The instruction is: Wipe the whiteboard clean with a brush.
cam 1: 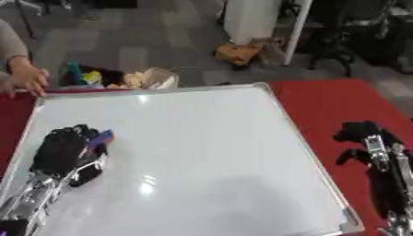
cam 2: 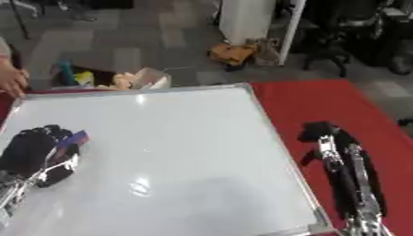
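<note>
At the left of the frame, the left hand (cam 1: 61,150) lies on the whiteboard (cam 1: 202,152), fingers curled over a small blue brush (cam 1: 102,137). The brush looks light and rigid, best gripped across its back. A person's hand (cam 1: 26,79) steadies the board's upper-left corner. At right, the right hand (cam 1: 364,136) hovers above the red table (cam 1: 339,101), fingers bent, holding nothing.

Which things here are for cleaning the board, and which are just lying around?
For the job:
whiteboard
brush, blue-purple, held in the left robot hand

Just around:
right robot hand, held above the red table
box of bits on the floor
person's hand at the board's far left corner
</note>
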`<control>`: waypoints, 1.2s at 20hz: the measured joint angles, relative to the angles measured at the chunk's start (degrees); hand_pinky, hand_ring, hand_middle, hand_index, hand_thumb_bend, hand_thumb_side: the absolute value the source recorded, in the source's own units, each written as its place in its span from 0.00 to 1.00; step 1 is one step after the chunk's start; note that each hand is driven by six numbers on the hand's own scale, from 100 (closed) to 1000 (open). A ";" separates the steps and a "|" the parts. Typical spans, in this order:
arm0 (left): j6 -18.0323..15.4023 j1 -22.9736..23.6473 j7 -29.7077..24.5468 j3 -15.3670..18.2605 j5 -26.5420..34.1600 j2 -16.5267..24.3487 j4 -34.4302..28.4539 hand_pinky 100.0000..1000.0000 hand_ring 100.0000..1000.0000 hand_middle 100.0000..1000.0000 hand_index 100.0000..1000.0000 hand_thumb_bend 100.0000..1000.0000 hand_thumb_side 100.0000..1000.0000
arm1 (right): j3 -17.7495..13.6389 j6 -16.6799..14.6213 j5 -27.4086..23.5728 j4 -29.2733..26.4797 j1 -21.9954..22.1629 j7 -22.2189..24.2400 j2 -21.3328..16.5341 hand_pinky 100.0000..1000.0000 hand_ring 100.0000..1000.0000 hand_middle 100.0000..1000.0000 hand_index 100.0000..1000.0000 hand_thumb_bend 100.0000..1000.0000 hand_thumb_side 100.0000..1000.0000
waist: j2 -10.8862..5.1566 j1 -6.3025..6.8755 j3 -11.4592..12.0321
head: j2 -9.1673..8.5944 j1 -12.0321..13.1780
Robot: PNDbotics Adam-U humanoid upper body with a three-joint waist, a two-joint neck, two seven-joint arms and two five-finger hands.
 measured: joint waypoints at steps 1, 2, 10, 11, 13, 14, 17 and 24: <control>0.52 0.08 0.35 0.30 -0.11 0.00 0.02 0.48 0.46 0.50 0.73 0.49 0.44 | 0.00 0.01 0.00 0.00 0.00 -0.01 0.00 0.28 0.60 0.51 0.64 0.00 0.78 | 0.00 0.06 -0.02 | 0.00 -0.02; 1.11 0.15 0.80 0.79 -0.23 -0.01 0.18 0.48 0.47 0.50 0.73 0.48 0.44 | 0.00 0.01 0.00 0.00 0.00 -0.01 0.00 0.28 0.60 0.51 0.64 0.00 0.78 | 0.01 0.11 -0.06 | 0.00 -0.04; 7.68 0.86 6.54 7.92 -0.69 2.98 3.70 0.49 0.48 0.51 0.74 0.48 0.43 | -0.17 0.16 0.00 0.00 0.04 -0.17 0.00 0.28 0.60 0.51 0.64 0.00 0.78 | 0.25 0.21 0.07 | -0.02 -0.50; 8.56 0.96 7.41 8.52 -0.70 3.34 4.06 0.50 0.48 0.52 0.74 0.48 0.43 | -0.24 0.16 0.00 0.00 0.04 -0.18 0.00 0.28 0.60 0.51 0.64 0.00 0.77 | 0.26 0.21 0.11 | -0.02 -0.51; 10.28 1.09 9.11 9.36 -0.70 4.07 4.77 0.50 0.48 0.52 0.74 0.48 0.42 | -0.27 0.16 0.00 0.00 0.04 -0.18 0.00 0.28 0.60 0.51 0.64 0.00 0.78 | 0.29 0.18 0.21 | -0.03 -0.52; 11.12 1.18 9.94 9.67 -0.70 4.41 5.14 0.50 0.48 0.52 0.74 0.48 0.42 | -0.27 0.16 0.00 0.00 0.04 -0.18 0.00 0.28 0.60 0.51 0.64 0.00 0.78 | 0.30 0.14 0.26 | -0.04 -0.52; 13.36 1.37 12.08 9.97 -0.36 5.05 6.07 0.49 0.48 0.52 0.74 0.48 0.42 | -0.27 0.16 0.00 0.00 0.04 -0.18 0.00 0.28 0.60 0.51 0.64 0.00 0.78 | 0.31 0.01 0.27 | -0.09 -0.52; 13.78 1.81 13.38 9.37 1.57 5.11 6.17 0.53 0.52 0.55 0.75 0.58 0.56 | -0.27 0.16 0.00 0.00 0.04 -0.18 0.00 0.28 0.60 0.51 0.64 0.00 0.78 | 0.40 -0.12 0.28 | -0.36 -0.51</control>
